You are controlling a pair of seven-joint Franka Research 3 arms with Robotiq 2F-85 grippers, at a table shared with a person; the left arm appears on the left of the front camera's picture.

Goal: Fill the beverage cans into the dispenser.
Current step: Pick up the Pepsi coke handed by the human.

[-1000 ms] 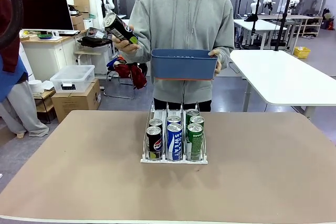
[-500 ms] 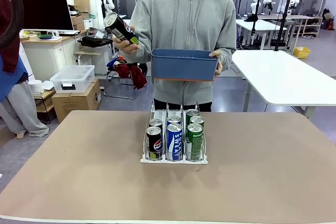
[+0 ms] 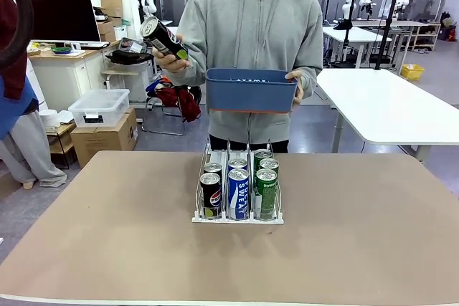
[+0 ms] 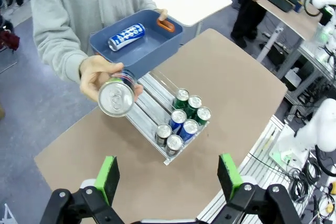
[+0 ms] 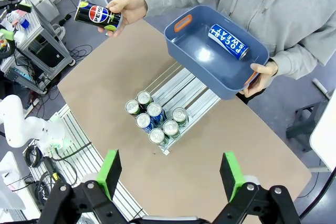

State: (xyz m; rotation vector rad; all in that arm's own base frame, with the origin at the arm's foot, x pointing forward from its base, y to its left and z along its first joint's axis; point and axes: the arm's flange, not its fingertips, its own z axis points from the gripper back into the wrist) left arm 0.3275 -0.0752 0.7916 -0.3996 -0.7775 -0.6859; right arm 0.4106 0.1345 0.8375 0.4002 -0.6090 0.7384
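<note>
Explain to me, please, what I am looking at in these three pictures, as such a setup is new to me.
This is a two-armed robot sharing a table with a person. The front picture looks across the table from the robot's side; the other two look down from cameras on the wrists, so the green-padded prongs at their bottom edges are the left gripper and the right gripper, both open and empty. On the table stands a sloped dispenser with seven drink cans in three lanes. The person holds a black can in one hand and a blue bin in the other, with a blue-white can lying in it.
</note>
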